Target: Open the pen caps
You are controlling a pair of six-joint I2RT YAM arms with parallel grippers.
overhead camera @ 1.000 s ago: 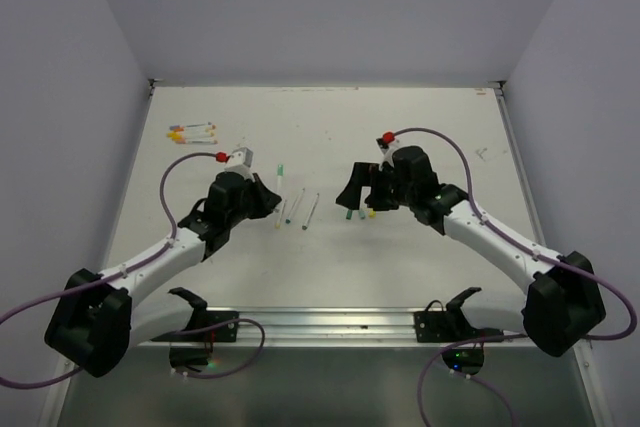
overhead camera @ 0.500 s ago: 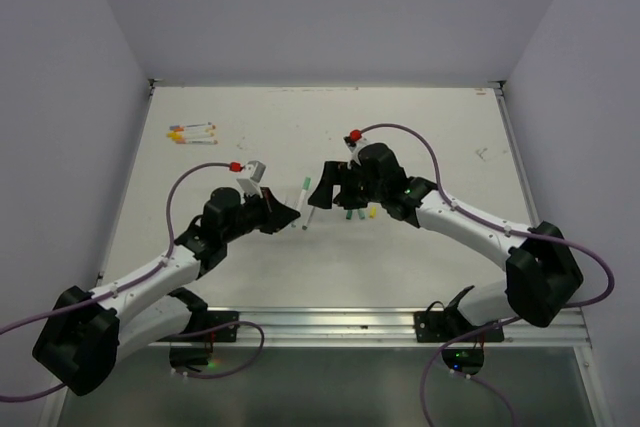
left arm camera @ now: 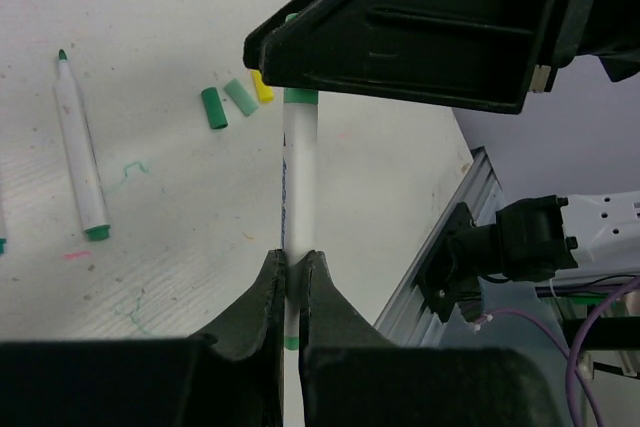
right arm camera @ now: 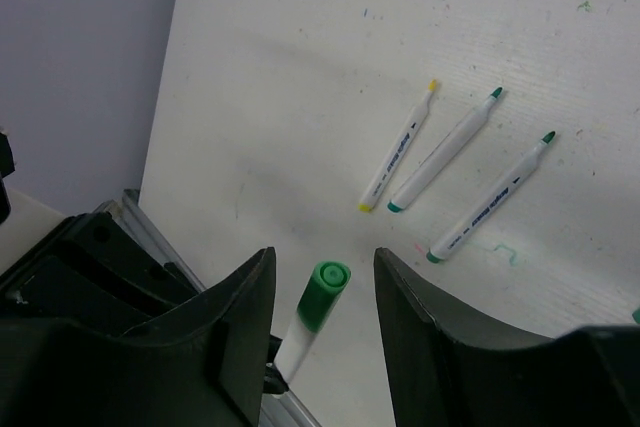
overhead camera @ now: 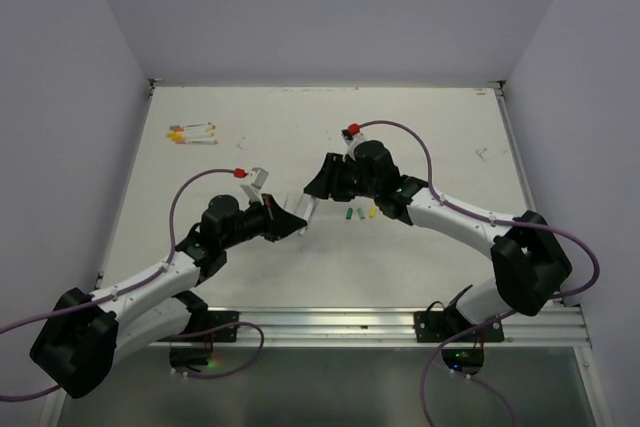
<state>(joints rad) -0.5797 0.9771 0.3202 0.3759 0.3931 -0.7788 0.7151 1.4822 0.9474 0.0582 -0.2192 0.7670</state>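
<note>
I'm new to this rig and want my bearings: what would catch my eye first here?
The pen held up mid-scene: the left gripper is shut on its white barrel, and the right gripper stands open around its green cap without touching. Three loose caps lie on the table nearby, and three uncapped pens lie side by side.

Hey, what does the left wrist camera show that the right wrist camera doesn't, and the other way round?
Left wrist only: a loose yellow cap. Right wrist only: a yellow-tipped uncapped pen, and the right gripper with a gap on either side of the green cap. Both: the held pen with its green cap on, and a green-tipped uncapped pen.
</note>
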